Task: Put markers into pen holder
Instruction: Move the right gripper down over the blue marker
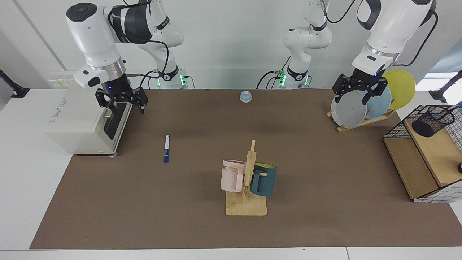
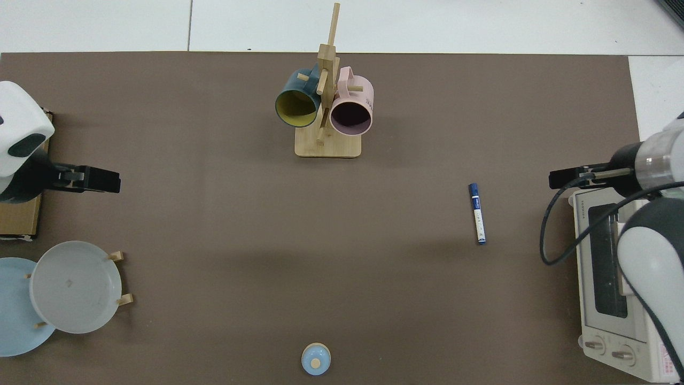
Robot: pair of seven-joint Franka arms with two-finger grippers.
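marker: slim white marker pen with dark blue cap (image 1: pixel 166 148) (image 2: pixel 477 213), lying flat on the brown bench (image 1: pixel 202 119)
right tool (image 1: pixel 122 104): spread wide, empty, by the toaster oven (image 1: pixel 86 121)
left tool (image 1: pixel 358 94): wide, empty, parked at the plates (image 1: pixel 348 108)
holder: black wire-mesh cup (image 1: pixel 432 121), tilted

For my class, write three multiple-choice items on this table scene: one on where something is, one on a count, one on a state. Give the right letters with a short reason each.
1. Where is the marker?
A. Flat on the brown mat
B. Inside the pen holder
C. Between a gripper's fingers

2. How many mugs hang on the wooden mug stand?
A. One
B. Two
C. Four

3. What is the state of the right gripper?
A. Shut on the marker
B. Shut on a plate
C. Open and holding nothing

Answers:
1. A: the marker lies on the brown mat, apart from both grippers and far from the pen holder on the shelf rack.
2. B: a pink mug and a dark-blue mug hang there.
3. C: its fingers are spread in the air in front of the toaster oven. The left gripper, also open, waits above the plates.
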